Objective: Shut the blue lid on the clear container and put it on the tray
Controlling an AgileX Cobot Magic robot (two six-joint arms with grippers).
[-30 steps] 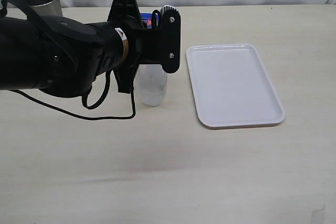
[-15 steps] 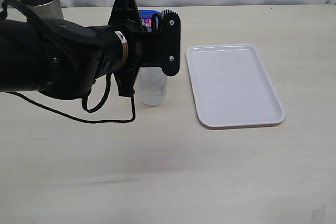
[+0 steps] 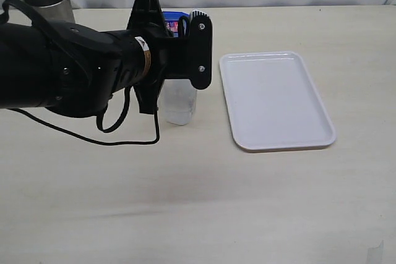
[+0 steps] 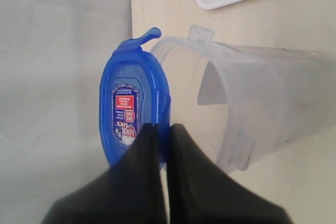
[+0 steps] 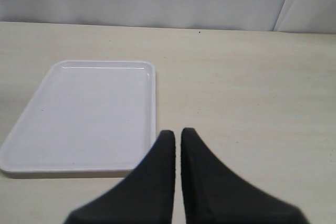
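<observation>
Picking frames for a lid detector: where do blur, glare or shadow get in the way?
Left wrist view: the label on the blue lid is readable, the clear container faint-edged. Exterior view: the dark left arm hides most of the container; light even, shadows soft. Right wrist view: the tray sharp, the right gripper soft-edged.

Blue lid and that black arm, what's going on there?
The left claw is shut on the edge of the blue lid, holding it at the open mouth of the clear container, which stands on the table beside the white tray. The lid is not seated yet. The right claw is shut on nothing, hanging near the tray.
</observation>
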